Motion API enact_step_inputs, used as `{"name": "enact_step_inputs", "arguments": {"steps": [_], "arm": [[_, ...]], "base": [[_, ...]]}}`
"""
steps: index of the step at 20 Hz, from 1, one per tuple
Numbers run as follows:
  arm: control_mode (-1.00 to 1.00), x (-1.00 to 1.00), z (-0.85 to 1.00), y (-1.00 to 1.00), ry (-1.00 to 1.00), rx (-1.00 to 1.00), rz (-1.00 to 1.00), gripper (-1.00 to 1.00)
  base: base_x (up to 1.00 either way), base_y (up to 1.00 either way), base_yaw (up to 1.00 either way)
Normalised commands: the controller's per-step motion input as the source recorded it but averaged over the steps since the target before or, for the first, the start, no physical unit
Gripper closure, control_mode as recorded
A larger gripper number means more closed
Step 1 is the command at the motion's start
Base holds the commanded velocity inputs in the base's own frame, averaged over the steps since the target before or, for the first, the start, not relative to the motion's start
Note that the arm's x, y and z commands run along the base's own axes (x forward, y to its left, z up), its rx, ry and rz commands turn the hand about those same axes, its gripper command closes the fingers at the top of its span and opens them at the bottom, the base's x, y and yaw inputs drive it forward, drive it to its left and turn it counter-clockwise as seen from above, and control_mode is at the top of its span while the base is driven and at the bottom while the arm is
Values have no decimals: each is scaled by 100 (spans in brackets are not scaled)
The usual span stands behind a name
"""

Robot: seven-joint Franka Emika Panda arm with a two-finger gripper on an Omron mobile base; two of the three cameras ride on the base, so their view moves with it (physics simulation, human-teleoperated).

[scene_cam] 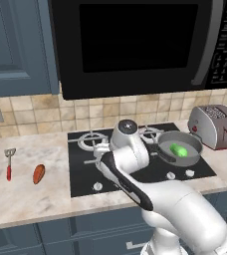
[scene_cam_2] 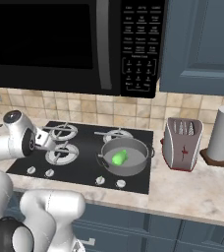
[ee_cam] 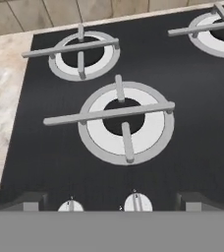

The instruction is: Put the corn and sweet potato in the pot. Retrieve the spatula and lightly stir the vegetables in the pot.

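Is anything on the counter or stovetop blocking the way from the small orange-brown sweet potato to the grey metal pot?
Nothing visible does. The orange-brown oval sweet potato lies on the marble counter left of the black stovetop, beside the red-handled spatula. Between it and the grey metal pot, which holds the green corn, are bare left burners.

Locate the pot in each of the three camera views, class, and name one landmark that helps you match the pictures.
Left base view: the pot sits right of centre on the stove, corn inside.
Right base view: the pot sits at centre, on the front right burner.
Hand view: not in it.
Shared landmark: the toaster, just right of the pot.
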Motion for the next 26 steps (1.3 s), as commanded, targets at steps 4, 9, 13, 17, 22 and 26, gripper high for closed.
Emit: {"name": "enact_step_inputs", "arguments": {"steps": [4, 9, 13, 17, 22, 26], "arm": [[-100, 0, 0, 64, 0, 0, 11, -100], [-100, 0, 0, 63, 2, 0, 17, -100], [-100, 0, 0, 68, 3, 0, 15, -100], [-100, 0, 0, 67, 5, 0, 11, -100], [-100, -1, 0, 38, 0, -1, 2, -100], [-100, 0, 0, 35, 2, -3, 0, -100]], "base": [[0, 0, 0], [0, 0, 0], [0, 0, 0], [0, 0, 0], [0, 0, 0], [0, 0, 0]]}}
